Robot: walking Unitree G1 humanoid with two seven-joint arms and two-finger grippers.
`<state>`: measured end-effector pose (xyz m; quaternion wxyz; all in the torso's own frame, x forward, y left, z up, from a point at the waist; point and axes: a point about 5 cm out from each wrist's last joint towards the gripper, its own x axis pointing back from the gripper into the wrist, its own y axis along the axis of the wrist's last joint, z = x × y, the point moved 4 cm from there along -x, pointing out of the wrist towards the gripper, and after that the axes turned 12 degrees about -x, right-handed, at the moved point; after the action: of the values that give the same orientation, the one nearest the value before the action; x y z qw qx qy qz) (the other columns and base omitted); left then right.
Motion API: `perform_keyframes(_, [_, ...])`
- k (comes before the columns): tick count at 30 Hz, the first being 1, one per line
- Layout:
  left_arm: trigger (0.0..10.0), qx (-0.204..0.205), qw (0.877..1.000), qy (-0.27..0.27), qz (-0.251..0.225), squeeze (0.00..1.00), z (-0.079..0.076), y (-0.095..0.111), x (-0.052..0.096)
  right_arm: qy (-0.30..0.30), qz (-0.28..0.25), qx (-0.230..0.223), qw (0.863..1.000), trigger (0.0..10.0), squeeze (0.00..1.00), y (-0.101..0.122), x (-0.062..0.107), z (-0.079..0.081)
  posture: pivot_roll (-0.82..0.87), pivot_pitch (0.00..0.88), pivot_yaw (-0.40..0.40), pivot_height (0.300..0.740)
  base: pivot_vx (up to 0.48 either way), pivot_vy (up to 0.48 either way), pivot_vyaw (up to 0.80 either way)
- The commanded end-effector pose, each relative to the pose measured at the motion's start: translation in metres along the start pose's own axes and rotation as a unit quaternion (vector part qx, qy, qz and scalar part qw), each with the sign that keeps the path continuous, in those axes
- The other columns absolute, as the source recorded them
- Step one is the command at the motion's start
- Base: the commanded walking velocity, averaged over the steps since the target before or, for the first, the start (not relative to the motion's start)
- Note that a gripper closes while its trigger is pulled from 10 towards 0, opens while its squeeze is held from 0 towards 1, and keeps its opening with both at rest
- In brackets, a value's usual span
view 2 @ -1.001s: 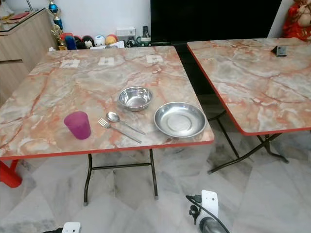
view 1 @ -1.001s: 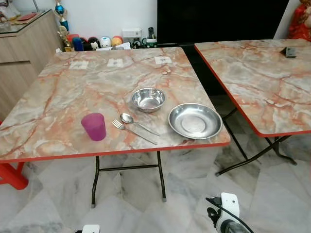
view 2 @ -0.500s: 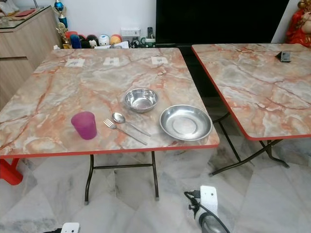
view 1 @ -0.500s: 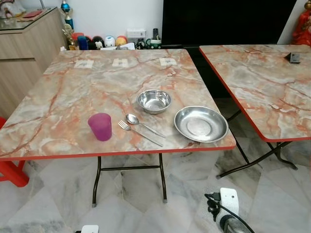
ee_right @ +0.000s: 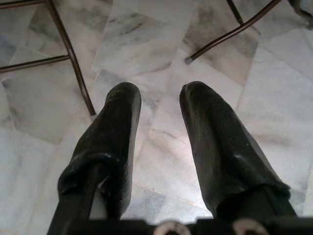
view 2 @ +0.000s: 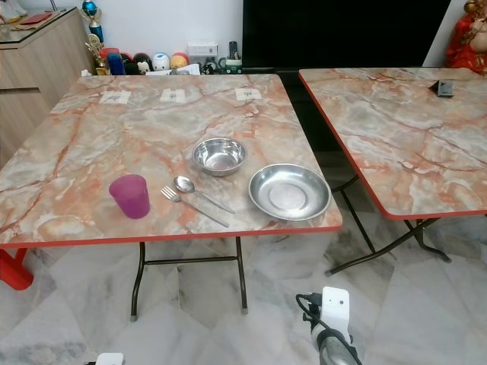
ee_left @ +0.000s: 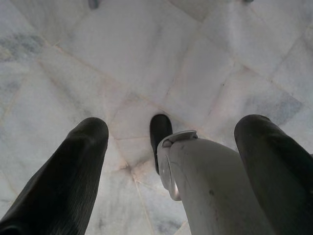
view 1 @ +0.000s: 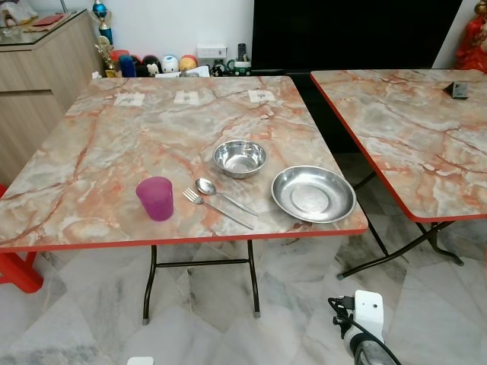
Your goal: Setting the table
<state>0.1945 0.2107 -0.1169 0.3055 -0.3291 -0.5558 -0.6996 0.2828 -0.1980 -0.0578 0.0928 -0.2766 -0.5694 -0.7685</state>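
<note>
- Marble-pattern worktop (view 1: 114, 152) with red edging carries all the tableware, grouped toward its near edge. A second worktop (view 1: 411, 129) stands apart from it on the robot's right.
- Steel plate (view 1: 313, 194) sits at the first worktop's near right corner, just inside the edge.
- Steel bowl (view 1: 240, 157) is behind and left of the plate, close but not touching.
- Purple cup (view 1: 155, 198) stands upright, well left of the plate, just left of the cutlery.
- Spoon (view 1: 221, 193) and fork (view 1: 215, 207) lie side by side between cup and plate, nearly parallel.
- Left tool (ee_left: 171, 147): fingers spread wide, nothing between them, pointing at the floor tiles (ee_left: 146, 58).
- Right tool (ee_right: 159, 127): fingers apart, empty, aimed at the floor near a worktop leg (ee_right: 71, 58).
- Change vs earlier: the whole scene has shifted and settled in frame, so the camera moved; tableware layout relative to the plate is unchanged.
- Meaning: robot is lining up on the worktop, arms low. My read: no grasp started, setting work is all ahead.
</note>
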Motion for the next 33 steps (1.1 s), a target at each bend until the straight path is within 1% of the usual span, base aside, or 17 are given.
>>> perform_keyframes(1, [10.0, 0.002, 1.000, -0.002, 0.008, 0.00, -0.001, -0.008, 0.002, -0.015, -0.005, -0.012, 1.000, 10.0, 0.00, -0.002, 0.002, -0.005, 0.00, 0.040, -0.052, 0.740, 0.000, 0.000, 0.00])
perform_keyframes(9, [10.0, -0.006, 1.000, -0.006, 0.010, 0.00, -0.002, -0.010, 0.002, -0.011, -0.014, -0.013, 1.000, 10.0, 0.00, -0.002, 0.003, -0.003, 0.00, 0.030, -0.053, 0.740, 0.000, 0.000, 0.00])
perform_keyframes(16, [10.0, -0.014, 1.000, -0.011, 0.013, 0.00, -0.002, -0.012, 0.003, -0.029, -0.017, -0.017, 0.999, 10.0, 0.00, -0.003, 0.004, -0.007, -0.01, 0.017, -0.054, 0.740, 0.000, 0.000, 0.00])
perform_keyframes(21, [10.0, -0.015, 1.000, -0.009, 0.018, 0.00, -0.001, -0.017, 0.004, -0.036, -0.028, -0.029, 0.999, 10.0, 0.00, -0.001, 0.005, -0.009, -0.02, 0.011, -0.054, 0.740, 0.000, 0.000, 0.00])
perform_keyframes(22, [10.0, -0.013, 1.000, -0.008, 0.017, 0.00, 0.000, -0.018, 0.005, -0.023, -0.086, -0.027, 0.996, 10.0, 0.00, 0.010, 0.011, -0.020, -0.02, 0.011, -0.054, 0.740, 0.000, 0.000, 0.00])
perform_keyframes(23, [10.0, -0.012, 1.000, -0.008, 0.016, 0.00, 0.000, -0.018, 0.005, -0.013, -0.129, -0.021, 0.991, 10.0, 0.00, 0.019, 0.019, -0.028, -0.02, 0.011, -0.054, 0.740, 0.000, 0.000, 0.00])
perform_keyframes(24, [10.0, -0.011, 1.000, -0.007, 0.016, 0.00, 0.001, -0.018, 0.005, -0.005, -0.177, -0.007, 0.984, 10.0, 0.00, 0.031, 0.031, -0.038, -0.02, 0.011, -0.054, 0.740, 0.000, 0.000, 0.00])
perform_keyframes(25, [10.0, -0.011, 1.000, -0.007, 0.016, 0.00, 0.001, -0.018, 0.005, 0.000, -0.210, 0.000, 0.978, 10.0, 0.00, 0.039, 0.042, -0.044, -0.02, 0.009, -0.054, 0.740, 0.000, 0.000, 0.00])
perform_keyframes(26, [10.0, -0.012, 1.000, -0.008, 0.017, 0.00, 0.000, -0.019, 0.005, -0.002, -0.231, 0.002, 0.973, 10.0, 0.00, 0.046, 0.053, -0.049, -0.02, 0.009, -0.054, 0.740, 0.000, 0.000, 0.00])
perform_keyframes(30, [10.0, -0.014, 1.000, -0.009, 0.017, 0.00, 0.000, -0.020, 0.005, 0.005, -0.248, 0.004, 0.969, 10.0, 0.00, 0.053, 0.061, -0.045, -0.02, 0.008, -0.054, 0.740, 0.000, 0.000, 0.00])
perform_keyframes(33, [10.0, -0.015, 1.000, -0.011, 0.017, 0.00, -0.001, -0.020, 0.005, 0.007, -0.251, 0.004, 0.968, 10.0, 0.00, 0.052, 0.066, -0.044, -0.02, 0.009, -0.054, 0.740, 0.000, 0.000, 0.00])
